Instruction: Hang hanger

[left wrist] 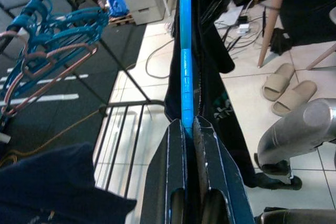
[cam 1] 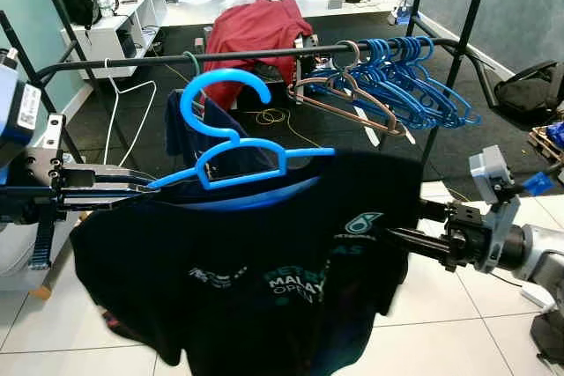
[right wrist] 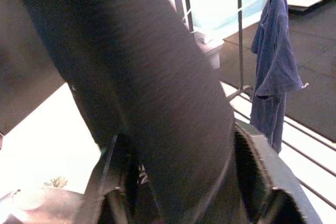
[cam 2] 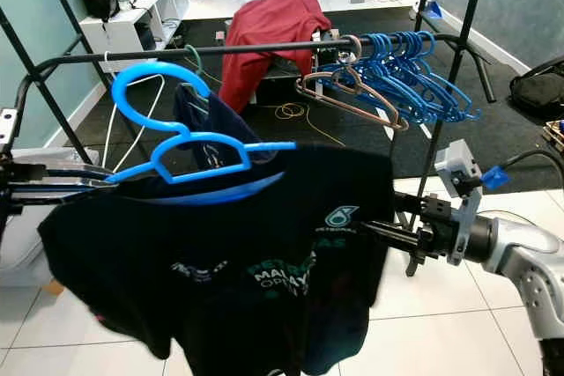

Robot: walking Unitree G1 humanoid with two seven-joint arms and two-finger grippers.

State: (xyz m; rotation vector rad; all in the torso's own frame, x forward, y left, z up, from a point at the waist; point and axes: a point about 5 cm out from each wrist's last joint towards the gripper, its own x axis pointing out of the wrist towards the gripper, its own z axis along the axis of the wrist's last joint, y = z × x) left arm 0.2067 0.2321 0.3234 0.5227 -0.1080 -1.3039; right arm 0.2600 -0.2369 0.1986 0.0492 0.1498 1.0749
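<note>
reading "malay" and "open": black shirt (cam 1: 264,279), blue hanger (cam 1: 231,149).
</note>
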